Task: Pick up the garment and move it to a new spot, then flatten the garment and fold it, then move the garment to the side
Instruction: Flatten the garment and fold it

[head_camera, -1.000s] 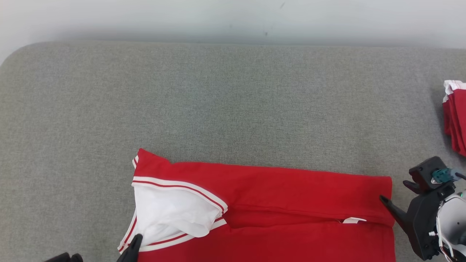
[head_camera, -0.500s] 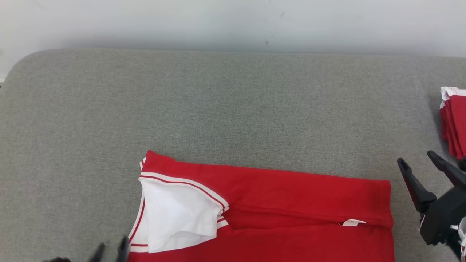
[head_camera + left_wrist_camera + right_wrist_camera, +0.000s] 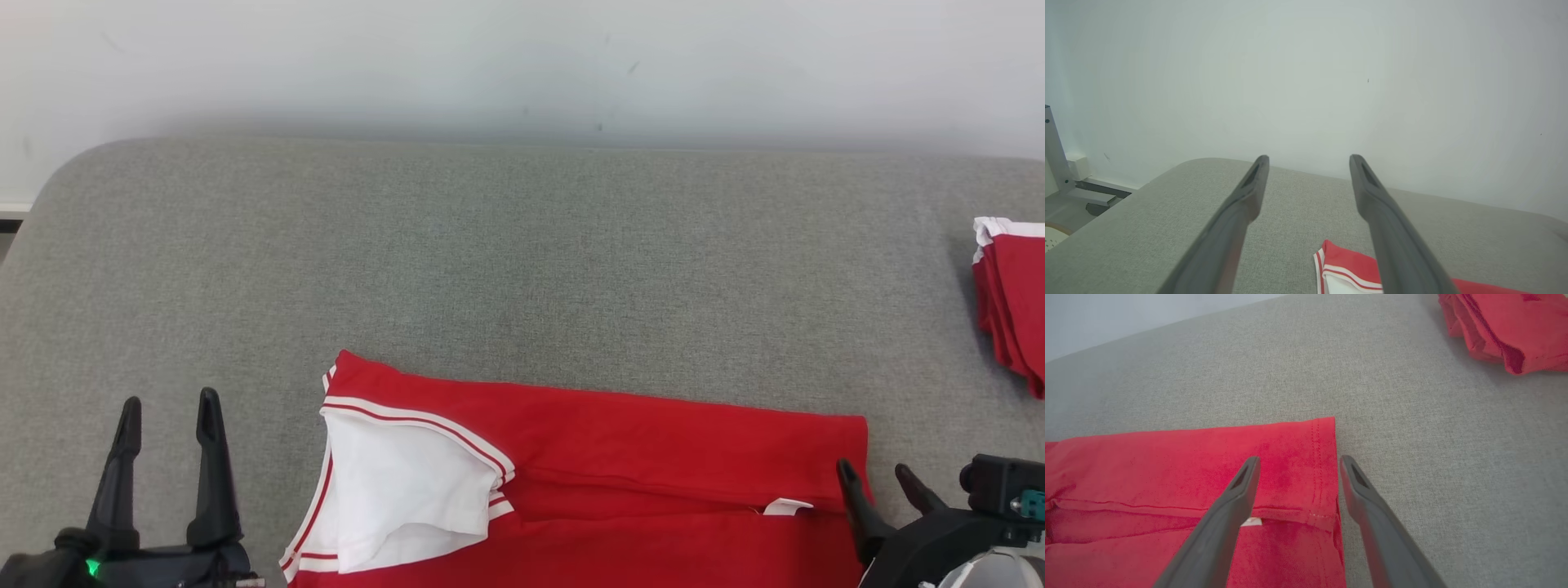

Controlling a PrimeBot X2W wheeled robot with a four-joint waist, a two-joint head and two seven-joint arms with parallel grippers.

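The garment (image 3: 637,457) is red with a white sleeve edged in red and white stripes, and it lies folded lengthwise on the grey padded table (image 3: 506,269) near the front edge. My left gripper (image 3: 167,408) stands open at the lower left, apart from the sleeve, nothing between its fingers. In the left wrist view the left gripper (image 3: 1308,161) points at the wall, the sleeve corner (image 3: 1339,267) below it. My right gripper (image 3: 873,469) is open at the garment's right hem. In the right wrist view the right gripper (image 3: 1297,461) straddles the hem of the garment (image 3: 1188,457), one finger over cloth, one over the table.
A pile of red folded garments (image 3: 1012,302) with a white edge lies at the table's right side, also seen as the red pile (image 3: 1498,326) in the right wrist view. A pale wall (image 3: 522,57) runs behind the table. The table's rounded left corner (image 3: 73,163) is at the far side.
The left gripper let go of the sleeve, opened and moved left of it. The right gripper drew in to the garment's right hem. The head camera tilted, shifting the whole picture down.
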